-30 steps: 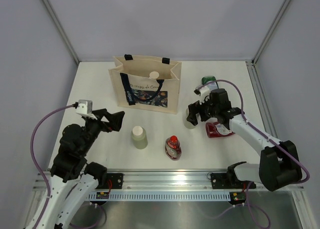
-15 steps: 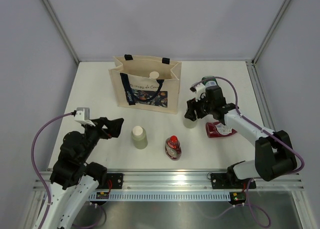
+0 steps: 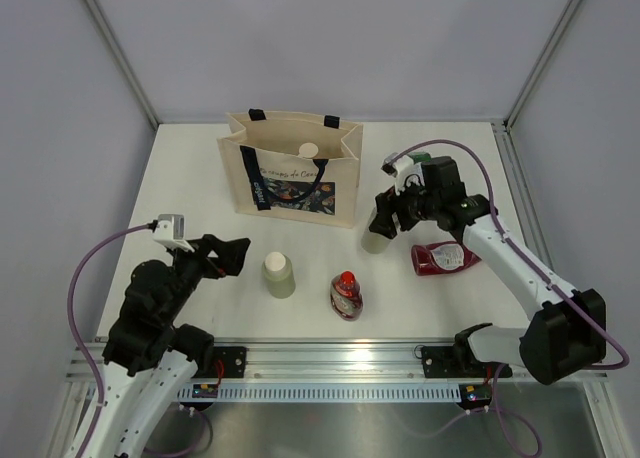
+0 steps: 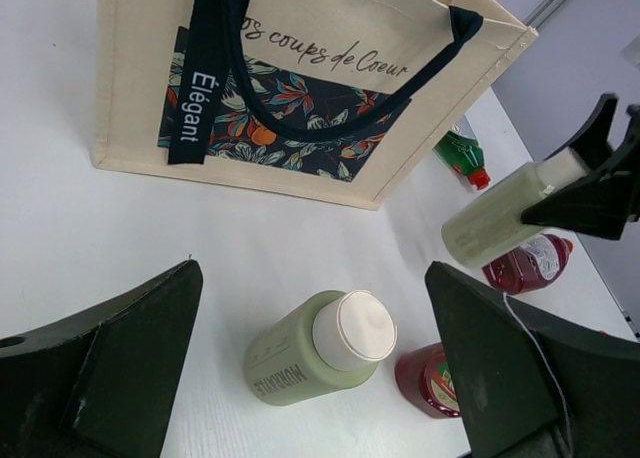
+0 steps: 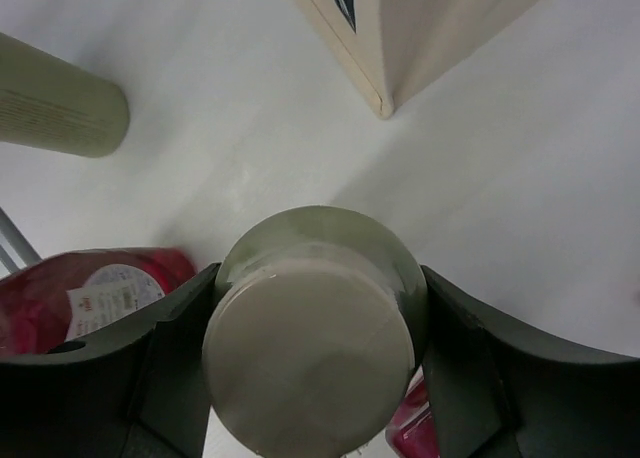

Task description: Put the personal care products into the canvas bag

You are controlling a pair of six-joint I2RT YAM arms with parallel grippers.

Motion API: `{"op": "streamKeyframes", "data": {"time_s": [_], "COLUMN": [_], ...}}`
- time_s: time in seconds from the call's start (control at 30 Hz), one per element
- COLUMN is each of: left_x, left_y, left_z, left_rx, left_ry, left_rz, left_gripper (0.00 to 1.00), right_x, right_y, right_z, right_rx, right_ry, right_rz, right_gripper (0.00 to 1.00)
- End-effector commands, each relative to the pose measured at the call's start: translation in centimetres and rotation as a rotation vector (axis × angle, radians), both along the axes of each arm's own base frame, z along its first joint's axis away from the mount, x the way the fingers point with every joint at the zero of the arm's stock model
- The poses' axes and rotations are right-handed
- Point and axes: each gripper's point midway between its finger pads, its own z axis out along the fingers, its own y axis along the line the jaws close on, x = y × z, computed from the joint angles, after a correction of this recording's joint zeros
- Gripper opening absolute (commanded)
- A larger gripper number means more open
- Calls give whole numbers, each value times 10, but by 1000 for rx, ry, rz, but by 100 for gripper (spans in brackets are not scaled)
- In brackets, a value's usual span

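The beige canvas bag stands at the back centre, with a cream cap showing inside. My right gripper is shut on a grey-green bottle at its cream-capped end and holds it tilted, just right of the bag. A red squeeze bottle lies beside it. The dark green bottle lies behind. My left gripper is open and empty. Ahead of it stand another grey-green bottle and a second red squeeze bottle.
The bag's navy handle hangs over its printed front. The white table is walled in by grey panels on three sides. A metal rail with the arm bases runs along the near edge.
My right gripper has risen and tilted with the grey-green bottle in it, staying beside the bag. My left arm has drawn back and down a little.
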Motion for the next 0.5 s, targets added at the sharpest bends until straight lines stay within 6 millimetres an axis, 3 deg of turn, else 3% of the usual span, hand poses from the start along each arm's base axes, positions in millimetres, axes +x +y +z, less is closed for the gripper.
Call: {"op": "streamKeyframes", "data": {"time_s": [0.0, 0.17, 0.2, 0.27, 0.3, 0.47], "left_x": [-1, -1, -1, 0, 1, 4], "left_y": [-5, -10, -11, -15, -15, -19], "left_z": [8, 16, 17, 20, 20, 19], "left_rx": [-2, -18, -20, -24, -22, -29], "left_ry": [-14, -32, -37, -40, -41, -28], "left_rz": [-34, -57, -62, -77, -79, -89], "left_gripper": [99, 99, 99, 99, 99, 99], "right_x": [9, 3, 4, 5, 6, 30], "right_y": [25, 43, 46, 55, 58, 82], "right_z": [98, 152, 176, 199, 229, 295], "right_rx": [175, 321, 352, 404, 441, 584], "right_ry": [-206, -189, -226, -225, -267, -275], "right_rz": [80, 137, 150, 180, 191, 237], "right_gripper": [0, 0, 0, 0, 0, 0]}}
